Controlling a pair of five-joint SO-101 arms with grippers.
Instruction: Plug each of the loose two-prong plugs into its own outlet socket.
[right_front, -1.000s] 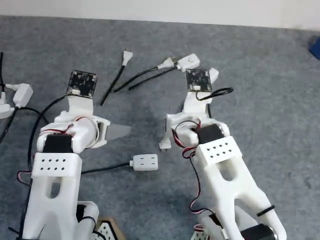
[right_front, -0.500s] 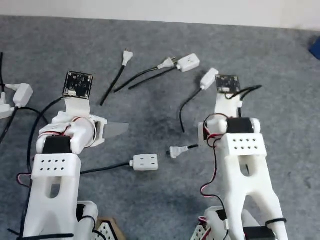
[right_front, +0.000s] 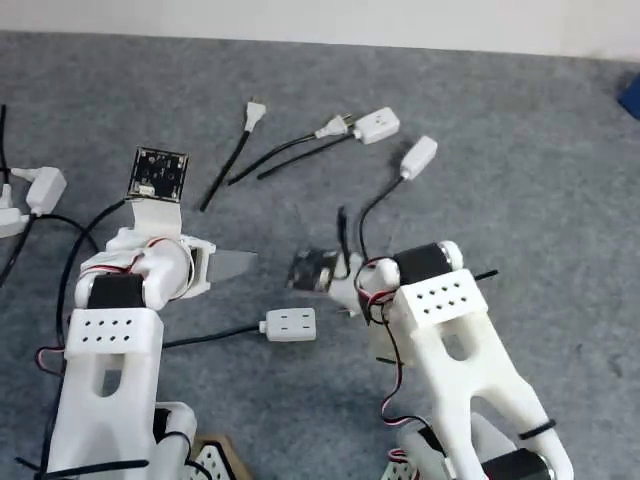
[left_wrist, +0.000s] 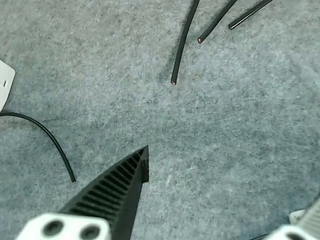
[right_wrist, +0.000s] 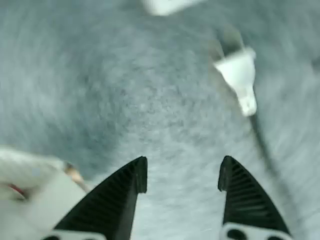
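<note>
We could knock the plug (right_wrist: 239, 75) away or close on nothing, because it is not lined up between the fingers. Our right end effector (right_wrist: 182, 167) is open and empty, and the plug lies on the desk (right_wrist: 125, 100) ahead of it, nearer one finger. Our left end effector (right_front: 230, 264) is open and empty too.
</note>
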